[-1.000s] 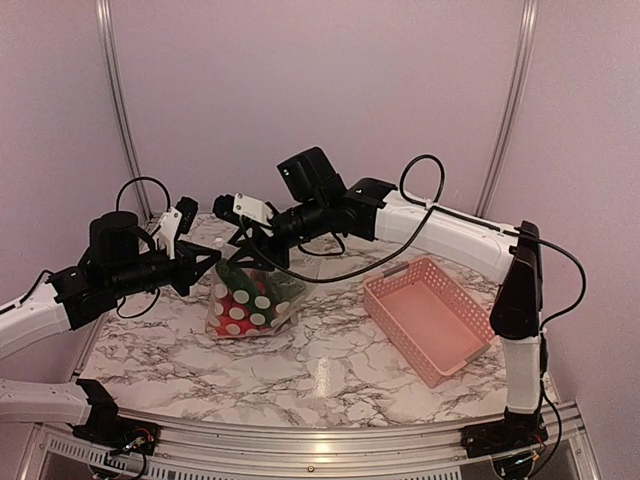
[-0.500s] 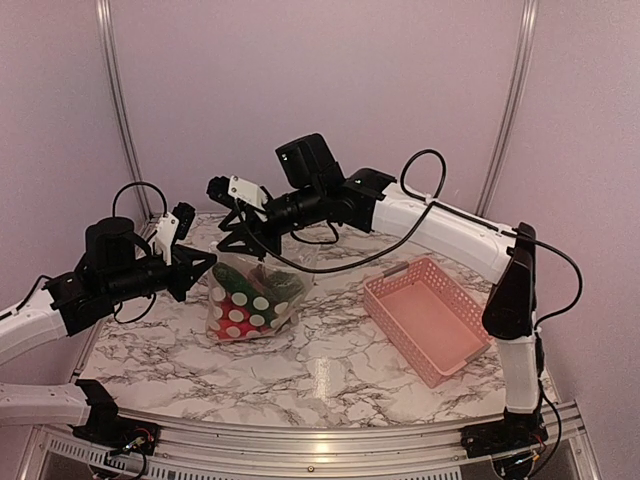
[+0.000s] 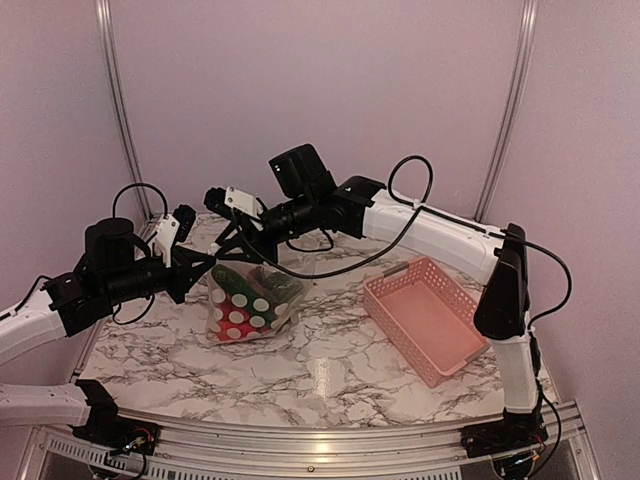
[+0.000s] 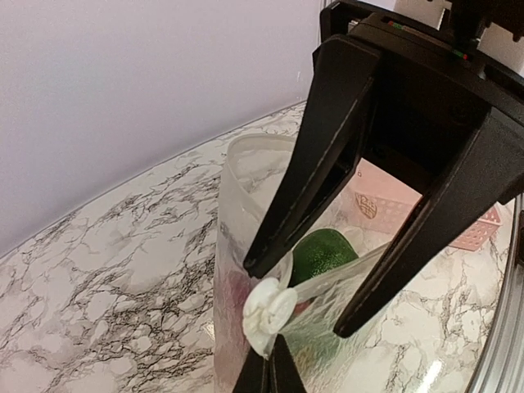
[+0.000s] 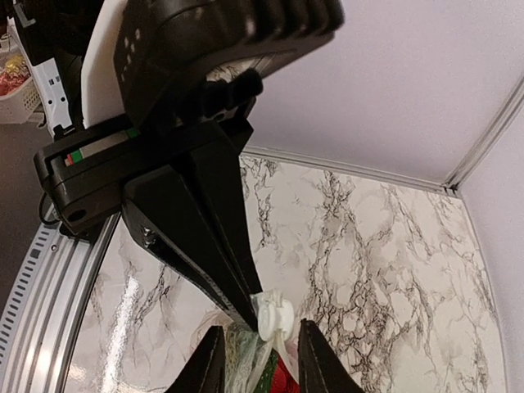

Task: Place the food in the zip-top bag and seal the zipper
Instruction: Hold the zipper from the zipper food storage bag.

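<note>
My left pincer (image 4: 266, 370) is clamped tight on the top edge of the clear, floppy plastic zip-top bag (image 3: 248, 308) with white round dots, pinching it just below a small white crumpled lump (image 4: 270, 309) at the mouth. The bag hangs from that grip with its bottom resting on the white marble-patterned desk (image 3: 330, 372), left of centre.

My right pincer (image 5: 262, 329) reaches in from above, its two black fingers parted and standing astride the same edge. The white lump sits between them, and I cannot tell whether either finger touches the plastic.

The food is inside the bag: a green rounded toy vegetable (image 4: 323, 252) near the mouth and red toy produce (image 3: 232, 300) lower down.

The pink slotted plastic basket (image 3: 430, 320) sits well apart on the right.
</note>
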Robot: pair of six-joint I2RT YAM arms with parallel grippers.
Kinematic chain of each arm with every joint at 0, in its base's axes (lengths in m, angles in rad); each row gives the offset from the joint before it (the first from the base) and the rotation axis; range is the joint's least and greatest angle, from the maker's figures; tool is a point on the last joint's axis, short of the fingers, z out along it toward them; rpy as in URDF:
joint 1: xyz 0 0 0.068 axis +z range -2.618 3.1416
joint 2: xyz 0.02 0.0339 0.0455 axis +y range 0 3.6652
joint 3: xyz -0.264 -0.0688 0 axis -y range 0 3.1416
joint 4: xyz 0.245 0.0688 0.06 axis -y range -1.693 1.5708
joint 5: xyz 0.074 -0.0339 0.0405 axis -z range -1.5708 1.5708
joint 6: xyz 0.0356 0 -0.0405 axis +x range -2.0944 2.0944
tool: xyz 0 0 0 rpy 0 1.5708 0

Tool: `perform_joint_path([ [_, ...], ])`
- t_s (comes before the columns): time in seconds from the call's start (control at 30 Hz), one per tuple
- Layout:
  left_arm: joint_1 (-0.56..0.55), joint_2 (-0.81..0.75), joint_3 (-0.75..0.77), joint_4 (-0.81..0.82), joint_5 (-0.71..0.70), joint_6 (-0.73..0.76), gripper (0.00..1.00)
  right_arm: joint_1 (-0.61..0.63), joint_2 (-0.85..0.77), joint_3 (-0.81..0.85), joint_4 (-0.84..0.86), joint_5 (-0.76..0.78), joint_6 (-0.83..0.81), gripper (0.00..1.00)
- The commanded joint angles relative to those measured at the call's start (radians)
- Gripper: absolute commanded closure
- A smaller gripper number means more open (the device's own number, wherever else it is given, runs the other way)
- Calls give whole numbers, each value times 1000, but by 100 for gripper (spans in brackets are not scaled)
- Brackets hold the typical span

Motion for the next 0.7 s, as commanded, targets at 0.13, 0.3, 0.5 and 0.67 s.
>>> perform_joint_path([
  [0.13, -7, -9, 2, 8, -15, 28, 100, 9, 49, 61, 16, -23, 31, 78],
  [0.3, -7, -2, 3, 7, -18, 35, 100, 15, 57, 67, 18, -23, 29, 85],
  [0.5, -7, -4, -1, 8, -31, 32, 96, 16, 55, 71, 11, -9, 17, 100],
  [0.67, -7, -24, -8, 14, -45, 23, 77, 16, 39, 75, -21, -8, -16, 100],
])
